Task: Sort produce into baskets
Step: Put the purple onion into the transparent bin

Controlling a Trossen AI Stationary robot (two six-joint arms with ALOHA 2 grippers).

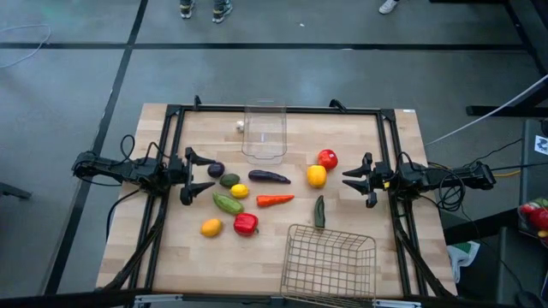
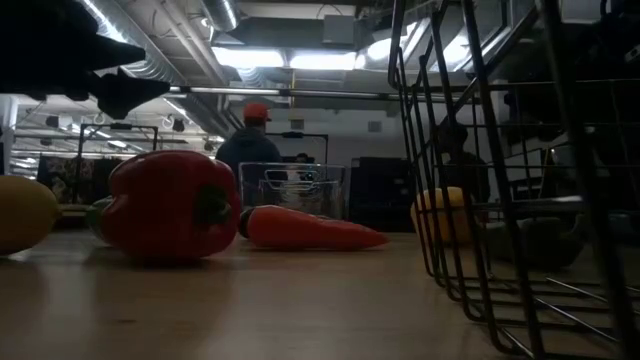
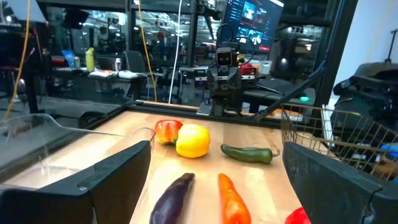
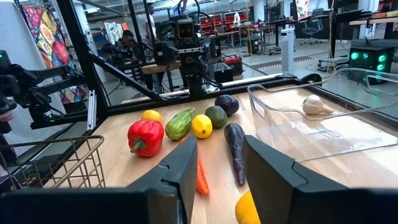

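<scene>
Wire basket (image 1: 329,261) sat at the near table edge, nothing visible inside it, bare wood (image 1: 385,214) to its right. Just beyond it lay the green pepper (image 1: 318,212), then the produce cluster mid-table: red bell pepper (image 1: 246,224), orange fruit (image 1: 211,227), carrot (image 1: 275,200), light-green vegetable (image 1: 228,204), lemon (image 1: 240,191), eggplant (image 1: 269,177), yellow pepper (image 1: 316,175), red tomato (image 1: 327,158). Left gripper (image 1: 199,174) hovered at the left side beside the cluster, fingers spread wide, grasping nothing. Right gripper (image 1: 354,179) sat at the right side near the yellow pepper, fingers nearly together, holding nothing. Clear bin (image 1: 264,133) stood at the far edge, a white piece (image 1: 241,126) just left of it. Grey floor beyond.
</scene>
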